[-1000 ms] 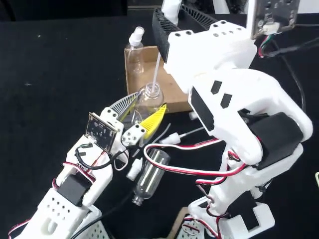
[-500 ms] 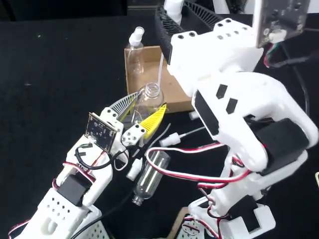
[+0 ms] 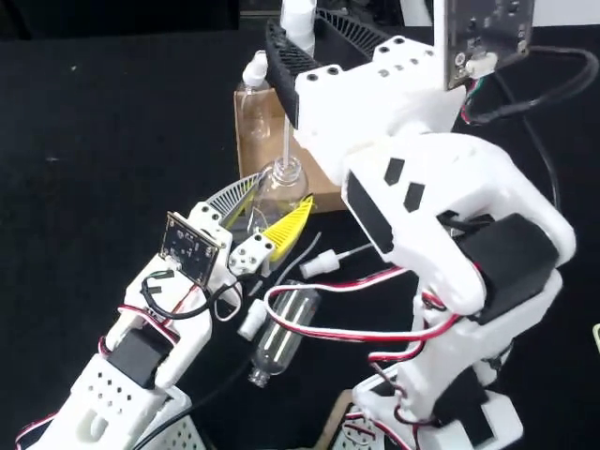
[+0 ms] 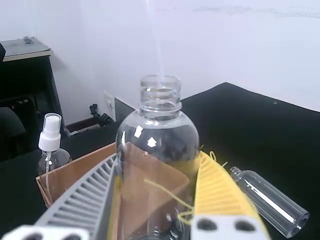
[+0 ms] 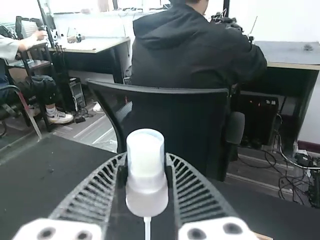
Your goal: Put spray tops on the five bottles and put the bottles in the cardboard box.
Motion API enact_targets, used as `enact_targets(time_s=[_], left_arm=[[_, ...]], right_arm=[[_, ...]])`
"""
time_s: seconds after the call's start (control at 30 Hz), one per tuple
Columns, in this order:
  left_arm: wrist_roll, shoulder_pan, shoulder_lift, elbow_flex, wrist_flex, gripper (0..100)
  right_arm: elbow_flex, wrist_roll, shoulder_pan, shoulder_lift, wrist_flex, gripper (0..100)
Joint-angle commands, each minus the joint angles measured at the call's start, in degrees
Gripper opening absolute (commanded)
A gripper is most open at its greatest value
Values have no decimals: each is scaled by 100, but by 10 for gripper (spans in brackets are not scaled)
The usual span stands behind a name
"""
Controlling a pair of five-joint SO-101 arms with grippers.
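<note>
light: bright, even, indoor
table: matte black, shadows barely register on it
right arm: white shell close to washed out
bottle: small white glints on shoulder
wall: bright, flat backdrop

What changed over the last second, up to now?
The right gripper, shut on the spray top, swung leftward in the high view. Its dip tube went from slanted to nearly upright over the mouth of the open bottle. Nothing was grabbed or released. The left gripper stayed shut on that bottle. The lying bottle and the capped bottle in the cardboard box did not move.
</note>
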Motion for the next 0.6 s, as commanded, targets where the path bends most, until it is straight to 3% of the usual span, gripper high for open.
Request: enact_targets(time_s=[0.0,0.33,0.57], left_arm=[[70,22,-114,-92,-141,33],[70,22,-114,-92,-141,33],[70,13,-114,-92,-149,33]], right_arm=[[910,70,-88,-549,-510,11],[5473,211,-79,-3046,-3367,11],[6642,211,-88,-4004,-3033,13]])
